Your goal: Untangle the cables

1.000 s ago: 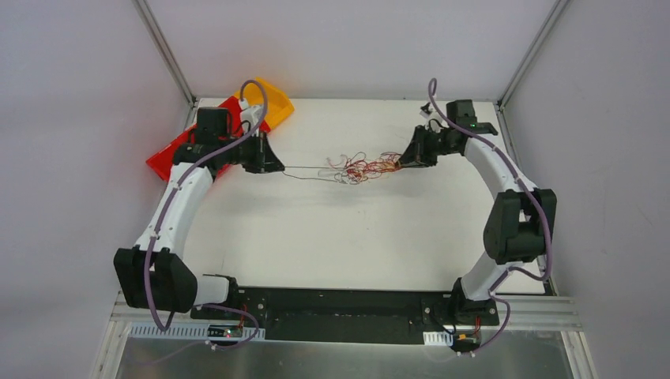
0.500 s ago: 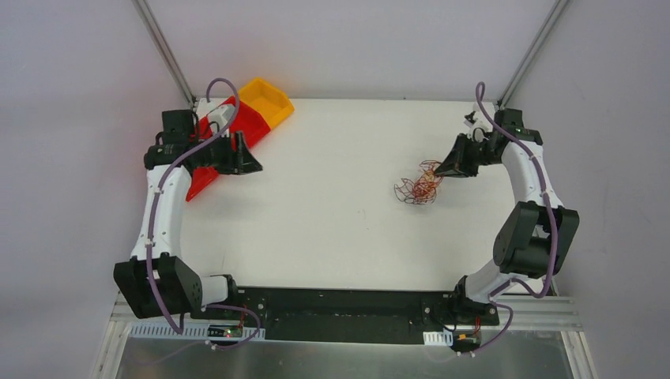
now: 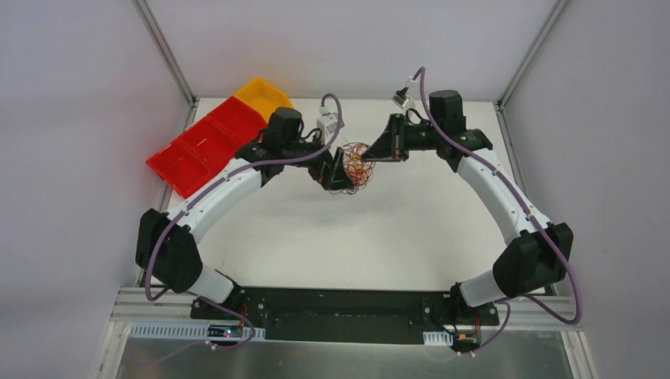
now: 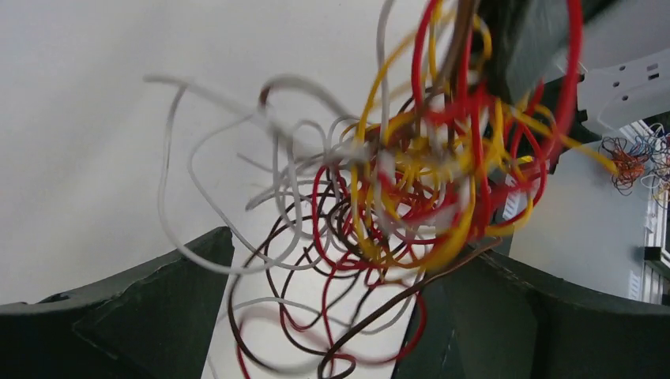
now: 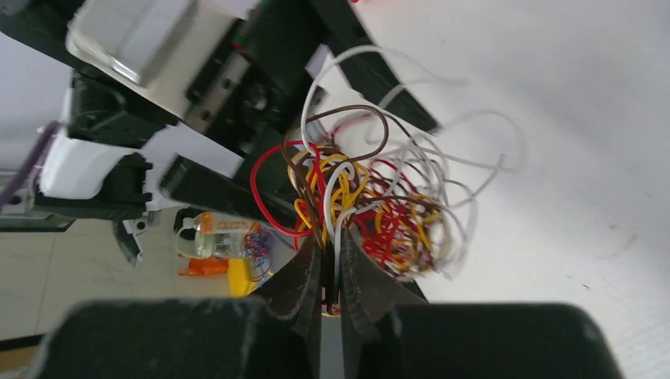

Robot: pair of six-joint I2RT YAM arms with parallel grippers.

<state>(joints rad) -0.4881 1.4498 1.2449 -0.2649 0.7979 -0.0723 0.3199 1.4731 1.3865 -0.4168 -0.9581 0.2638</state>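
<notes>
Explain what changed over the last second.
The left gripper let go of its stretched dark strand, swung right to the middle and now stands open around the cables. The right gripper, still shut on them, brought them back there. The red and yellow bins stayed put.

You get soft, even overhead light in the top view: the white surface (image 3: 300, 237) is bright without glare, and the arms cast only faint shadows. In the left wrist view the cables (image 4: 411, 170) sit close to the lens and smear, the white strands most. In the right wrist view the near fingers (image 5: 304, 288) are dark and soft, and the left background is blurred.
</notes>
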